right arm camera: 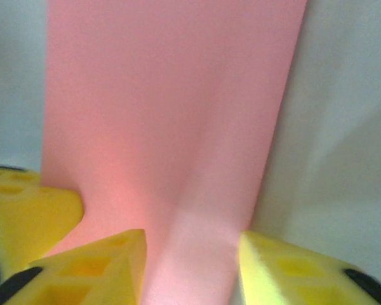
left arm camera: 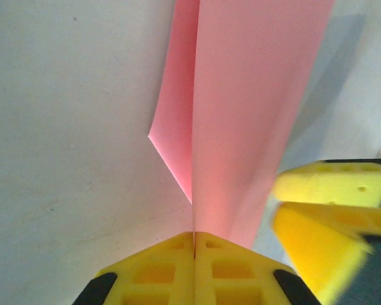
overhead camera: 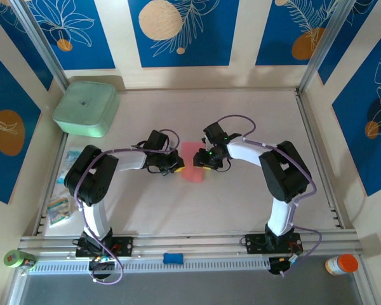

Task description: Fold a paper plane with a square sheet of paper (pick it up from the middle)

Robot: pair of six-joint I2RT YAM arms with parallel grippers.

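We have the sheet of paper (overhead camera: 192,166) at the middle of the desk (overhead camera: 241,210), raised into a half-made fold. Our left fingers (left arm camera: 159,276) are clenched on its left side, right at the crease. Our right fingers (right arm camera: 108,267) stand apart, with the paper loose between them. To do this well, we hold the left pinch firm, then close the right fingers squarely over the crease. Whether the far layers line up, we probably cannot judge from here.
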